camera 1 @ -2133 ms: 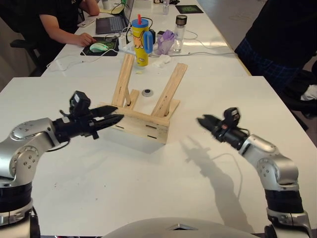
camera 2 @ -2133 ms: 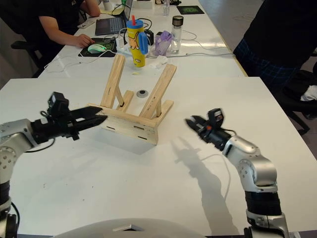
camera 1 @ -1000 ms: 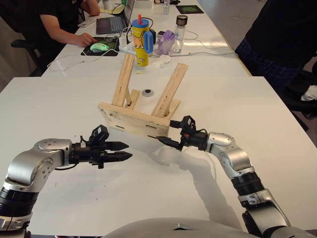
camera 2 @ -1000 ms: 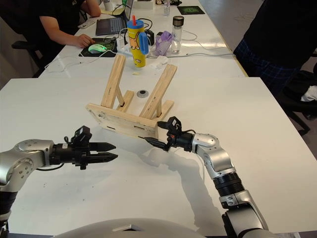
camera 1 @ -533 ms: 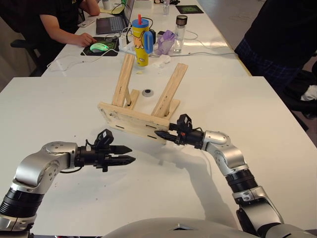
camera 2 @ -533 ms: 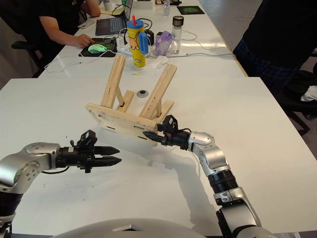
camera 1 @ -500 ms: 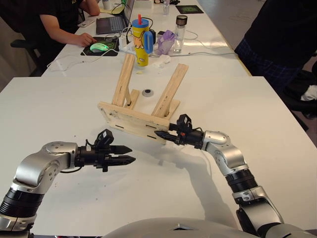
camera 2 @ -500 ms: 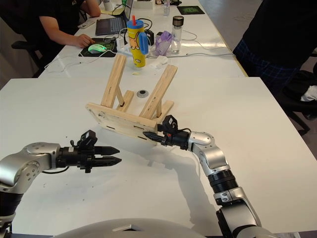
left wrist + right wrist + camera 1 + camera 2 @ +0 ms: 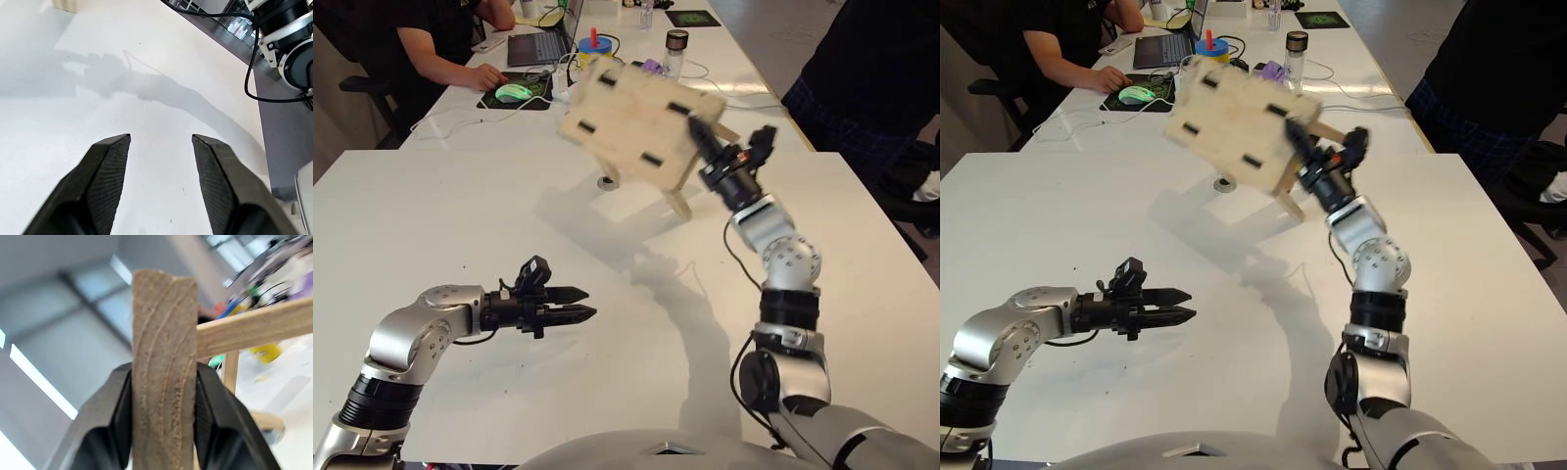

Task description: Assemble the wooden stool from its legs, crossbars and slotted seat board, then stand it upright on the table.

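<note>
Stool (image 9: 636, 117) now aloft in right hand (image 9: 698, 129)

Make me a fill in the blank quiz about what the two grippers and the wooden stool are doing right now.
The right gripper is shut on the edge of the wooden stool, on its ____ board.
The left gripper hovers low over the table with its jaws ____.
The board's face turned toward the robot shows ____ dark slots.
Missing words: seat; open; four.
</note>
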Robot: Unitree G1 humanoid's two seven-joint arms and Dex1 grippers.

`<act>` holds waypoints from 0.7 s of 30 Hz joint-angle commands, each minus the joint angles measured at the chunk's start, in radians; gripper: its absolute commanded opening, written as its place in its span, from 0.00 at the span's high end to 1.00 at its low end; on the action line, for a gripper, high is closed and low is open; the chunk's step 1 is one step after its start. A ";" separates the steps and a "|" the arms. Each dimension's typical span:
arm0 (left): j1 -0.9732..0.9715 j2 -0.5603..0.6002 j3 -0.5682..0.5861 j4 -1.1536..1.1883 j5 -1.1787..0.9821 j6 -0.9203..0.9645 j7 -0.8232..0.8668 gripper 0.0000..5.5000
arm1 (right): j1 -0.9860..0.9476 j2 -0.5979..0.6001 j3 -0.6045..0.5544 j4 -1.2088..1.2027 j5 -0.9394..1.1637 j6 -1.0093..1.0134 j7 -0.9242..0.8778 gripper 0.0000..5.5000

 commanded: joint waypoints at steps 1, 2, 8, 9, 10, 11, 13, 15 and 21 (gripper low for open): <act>0.002 -0.050 -0.013 0.031 0.011 0.002 0.046 0.58 | -0.173 -0.106 -0.287 0.329 0.107 -0.211 -0.227 0.76; 0.002 -0.055 -0.014 0.035 0.013 0.001 0.050 0.58 | -0.188 -0.116 -0.300 0.376 0.113 -0.208 -0.241 0.76; -0.010 -0.060 -0.016 0.057 0.028 -0.011 0.054 0.58 | -0.202 -0.092 -0.316 0.478 0.116 -0.167 -0.404 0.76; -0.014 -0.060 -0.015 0.058 0.029 -0.011 0.054 0.58 | -0.186 -0.073 -0.308 0.461 0.117 -0.156 -0.422 0.76; -0.016 -0.061 -0.014 0.059 0.029 -0.012 0.054 0.58 | -0.166 -0.051 -0.305 0.439 0.121 -0.154 -0.432 0.76; -0.018 -0.062 -0.015 0.059 0.030 -0.011 0.054 0.58 | -0.153 -0.032 -0.305 0.418 0.131 -0.151 -0.435 0.71; -0.020 -0.066 -0.021 0.059 0.032 -0.011 0.053 0.58 | -0.129 0.003 -0.314 0.366 0.156 -0.148 -0.444 0.65; -0.019 -0.068 -0.023 0.055 0.030 -0.009 0.054 0.58 | -0.110 0.029 -0.327 0.316 0.174 -0.154 -0.475 0.58; 0.003 -0.073 -0.020 0.053 0.037 -0.014 0.068 0.58 | -0.024 0.081 -0.325 0.128 0.272 -0.104 -0.516 0.38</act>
